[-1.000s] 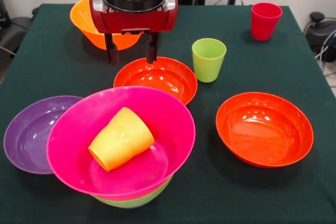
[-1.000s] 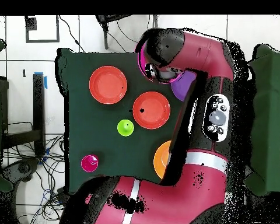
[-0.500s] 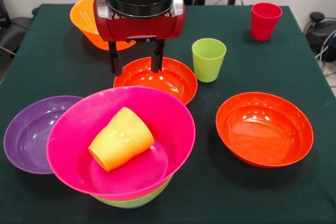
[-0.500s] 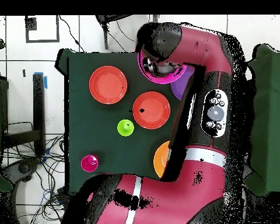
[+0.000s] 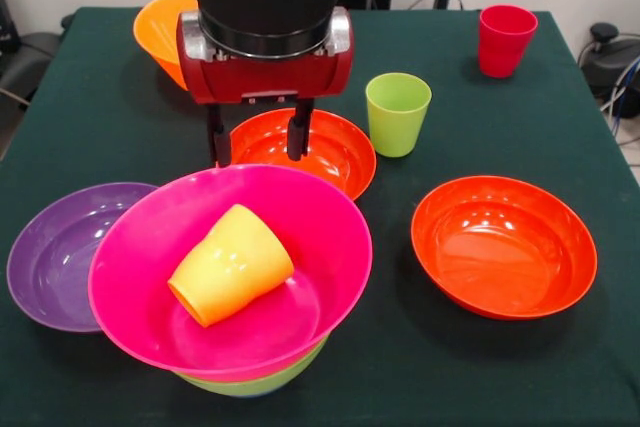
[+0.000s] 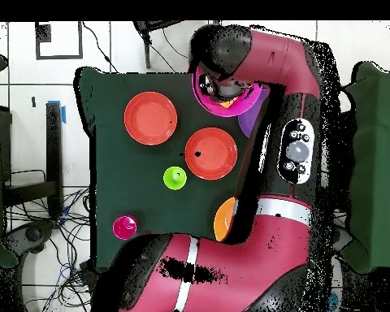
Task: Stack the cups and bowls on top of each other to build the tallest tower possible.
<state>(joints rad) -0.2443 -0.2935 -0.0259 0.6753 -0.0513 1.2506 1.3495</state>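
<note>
A: Start from the magenta bowl [image 5: 230,267], nearest us. What sits there?

B: The magenta bowl rests nested on a lime-green bowl [image 5: 255,383], of which only a sliver of rim shows underneath. That pair, on a blue bowl, is the tower [image 5: 240,347] as it stands. The yellow-orange cup [image 5: 230,265] lies on its side inside the magenta bowl, mouth toward its far-right rim.

A: Around it?

B: The purple bowl [image 5: 60,252] lies on the bench [image 5: 560,367] at the magenta bowl's left, its rim tucked under the magenta rim. Well to the right, apart from it, sits one shallow red-orange bowl [image 5: 503,244].

A: Behind?

B: The second red-orange bowl [image 5: 310,147] sits just beyond the magenta bowl's far rim. The lime green cup [image 5: 397,112] stands upright to the right of that bowl, close to its edge.

A: And the tool?

B: The tool [image 5: 257,139] hangs above the magenta bowl's far rim, over the near-left part of the second red-orange bowl. Its two dark fingers [image 5: 297,137] are spread apart, holding nothing.

A: Farthest?

B: The deep orange bowl [image 5: 160,32] sits behind the arm, partly hidden by it. The red cup [image 5: 505,39] stands upright at the far right, well apart from everything.
</note>
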